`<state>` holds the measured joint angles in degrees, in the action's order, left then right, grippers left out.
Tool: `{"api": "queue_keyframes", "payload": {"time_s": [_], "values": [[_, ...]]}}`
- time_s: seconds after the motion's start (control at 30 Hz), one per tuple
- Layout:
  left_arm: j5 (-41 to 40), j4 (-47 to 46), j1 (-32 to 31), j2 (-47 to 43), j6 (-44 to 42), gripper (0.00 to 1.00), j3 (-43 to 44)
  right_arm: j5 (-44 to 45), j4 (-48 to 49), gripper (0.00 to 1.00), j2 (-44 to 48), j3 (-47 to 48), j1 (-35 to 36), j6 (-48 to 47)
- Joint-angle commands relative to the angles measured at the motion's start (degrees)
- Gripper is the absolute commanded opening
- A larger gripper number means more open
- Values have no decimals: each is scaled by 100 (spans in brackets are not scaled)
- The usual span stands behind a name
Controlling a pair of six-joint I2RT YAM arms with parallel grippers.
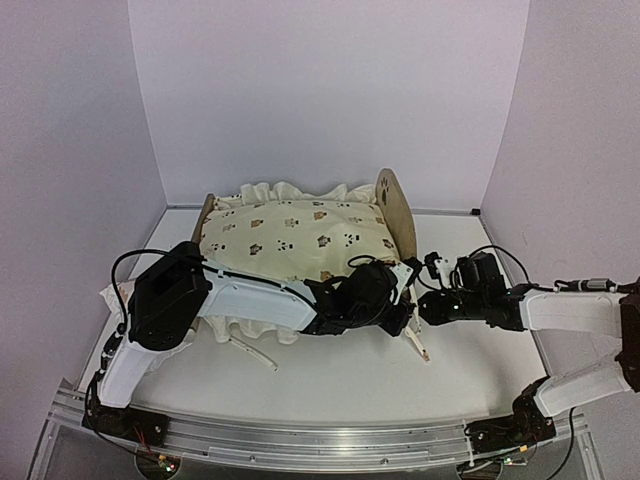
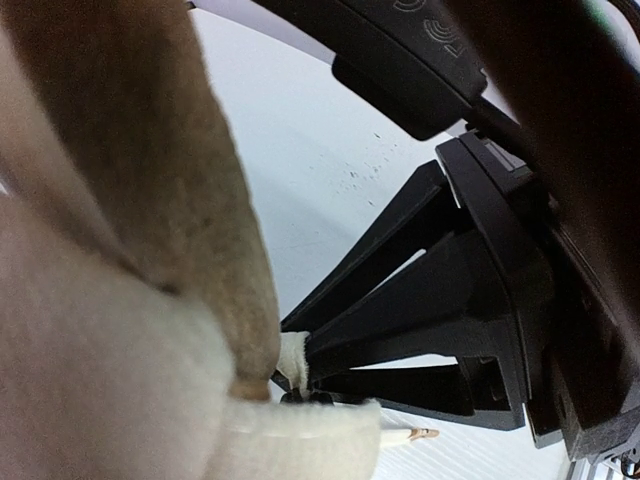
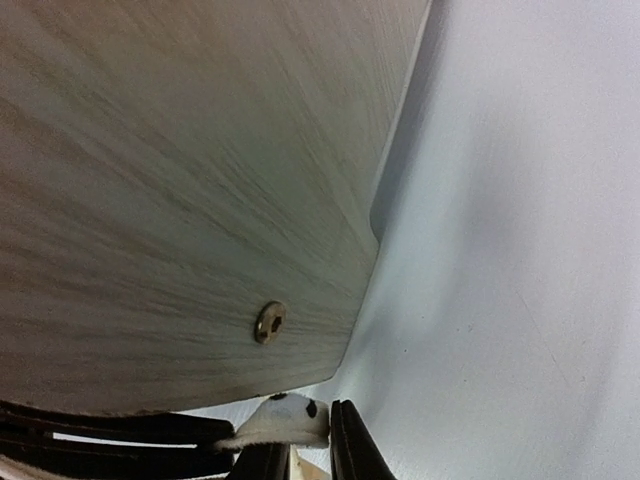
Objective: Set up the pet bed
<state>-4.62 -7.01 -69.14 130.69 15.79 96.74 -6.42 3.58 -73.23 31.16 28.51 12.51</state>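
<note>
pet bed [image 1: 398,208]: holds cushion [image 1: 290,235], on counter [image 1: 330,390] | left end effector [image 1: 403,292]: clamped shut beside headboard | right end effector [image 3: 312,440]: narrow, cannot tell if gripping

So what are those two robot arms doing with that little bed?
They're setting up the light-wood pet bed. A cream ruffled animal-print cushion already lies on it. Both arms meet at its near right corner: the left gripper is shut on a cream fabric tie, the right gripper close beside it.
</note>
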Motion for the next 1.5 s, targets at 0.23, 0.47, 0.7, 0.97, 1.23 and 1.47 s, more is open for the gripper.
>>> {"api": "queue_keyframes", "payload": {"time_s": [0.23, 0.47, 0.7, 0.97, 1.23, 1.47], "values": [[57, -57, 39, 58, -106, 0, 242, -190, 452, 0, 14, -104, -25, -68], [142, -6, 33, -15, -86, 4, 186, -42, 503, 0, 59, -188, -23, 9], [-41, -215, -47, -610, 7, 50, -613, 562, 223, 0, 372, -240, -27, 330], [-817, 306, -349, -1163, 561, 90, -1235, 544, -41, 0, 645, -315, -28, 677], [-376, -54, -368, -1279, 1384, 85, -1688, 513, -132, 0, 780, -337, -30, 1001], [136, -801, -372, -742, 1848, 84, -1450, 750, -195, 0, 1083, -360, -29, 1437]]}}
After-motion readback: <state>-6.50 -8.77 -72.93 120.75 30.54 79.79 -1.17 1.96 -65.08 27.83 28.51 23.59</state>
